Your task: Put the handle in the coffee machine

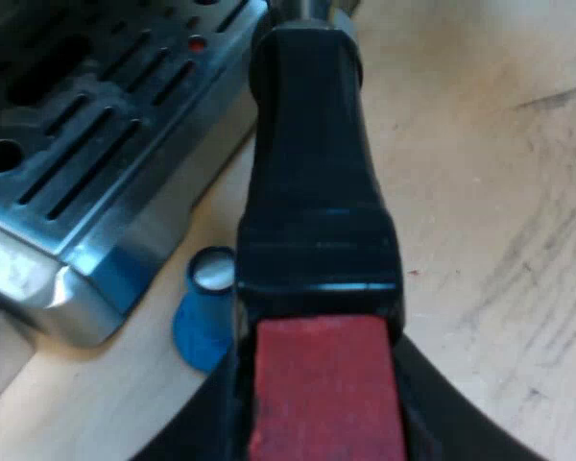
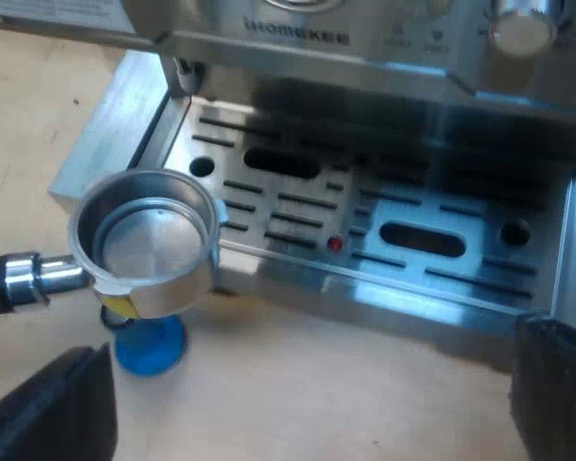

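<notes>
The holder's dark handle (image 1: 307,192) runs away from my left gripper (image 1: 322,418), which is shut on its red end (image 1: 322,384). The handle hangs over the wooden table beside the drip tray's corner (image 1: 86,144). In the right wrist view the holder's metal basket (image 2: 149,240) floats level, mouth up and empty, just off the tray's corner and over the blue tamper (image 2: 149,348). The espresso machine (image 2: 365,58) stands behind, its brew head above the slotted drip tray (image 2: 384,279). My right gripper (image 2: 307,403) is open near the machine's front, holding nothing.
The blue tamper (image 1: 204,307) stands upright on the wooden table (image 1: 490,192) close to the tray's corner, under the handle. A small red float (image 2: 335,244) sits in the tray grid. A pale knob (image 2: 521,29) is on the machine's panel.
</notes>
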